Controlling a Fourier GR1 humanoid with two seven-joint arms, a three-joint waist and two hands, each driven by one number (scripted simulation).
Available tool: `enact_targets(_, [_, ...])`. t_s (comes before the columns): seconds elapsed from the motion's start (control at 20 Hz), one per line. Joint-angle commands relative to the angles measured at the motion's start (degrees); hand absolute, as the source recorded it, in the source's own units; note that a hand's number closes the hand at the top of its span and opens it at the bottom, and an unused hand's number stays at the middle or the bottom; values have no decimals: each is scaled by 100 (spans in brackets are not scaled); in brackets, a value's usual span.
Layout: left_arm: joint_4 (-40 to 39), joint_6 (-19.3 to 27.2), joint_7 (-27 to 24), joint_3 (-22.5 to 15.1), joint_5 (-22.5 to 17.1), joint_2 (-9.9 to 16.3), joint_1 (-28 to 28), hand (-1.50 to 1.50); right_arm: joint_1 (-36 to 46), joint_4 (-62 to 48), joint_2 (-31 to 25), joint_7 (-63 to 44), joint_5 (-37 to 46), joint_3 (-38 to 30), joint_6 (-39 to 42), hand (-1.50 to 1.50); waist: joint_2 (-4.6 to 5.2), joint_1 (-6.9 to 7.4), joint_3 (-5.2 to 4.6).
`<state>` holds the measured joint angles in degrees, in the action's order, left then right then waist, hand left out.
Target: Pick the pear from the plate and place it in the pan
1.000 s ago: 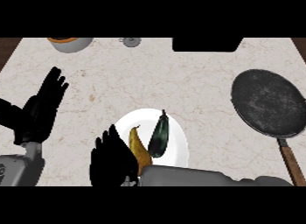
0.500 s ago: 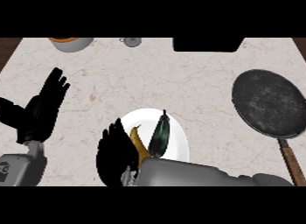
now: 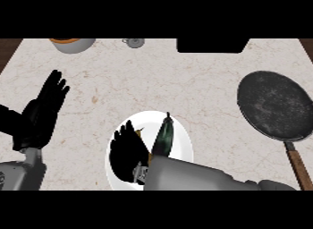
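A yellow pear and a dark green vegetable (image 3: 163, 137) with a thin stem lie on the white plate (image 3: 183, 147) near the counter's front edge. My right hand (image 3: 129, 151) is over the plate's left half, fingers straight and pointing away from me, hiding most of the pear. The grey right forearm covers the green vegetable's near end and the plate's front. Whether the hand touches the pear is hidden. The dark round pan (image 3: 276, 105) lies at the right, its brown handle (image 3: 299, 167) pointing toward me. My left hand (image 3: 36, 117) rests open at the left, fingers up.
At the counter's back edge stand a grey bowl (image 3: 72, 44) with something orange in it, a small grey cup (image 3: 134, 42) and a black block (image 3: 212, 45). Bare marble lies between the plate and the pan.
My right hand and forearm have slid forward and slightly right over the plate, now hiding most of the pear. The left hand, the green vegetable and the pan have stayed put.
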<state>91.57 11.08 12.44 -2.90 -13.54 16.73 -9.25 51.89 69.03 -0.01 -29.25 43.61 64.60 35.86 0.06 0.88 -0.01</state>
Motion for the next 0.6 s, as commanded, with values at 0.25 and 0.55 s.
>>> enact_targets(0.25, [-109,-160,52,201,111,-45,-83,0,160,-456,1,318,-224,-22,-482,-150,6,36,-1])
enact_targets(0.55, [-733,-332,-171,291,97,-207,-505,0,131,-976,1,501,-476,306,-687,-150,21,44,-2])
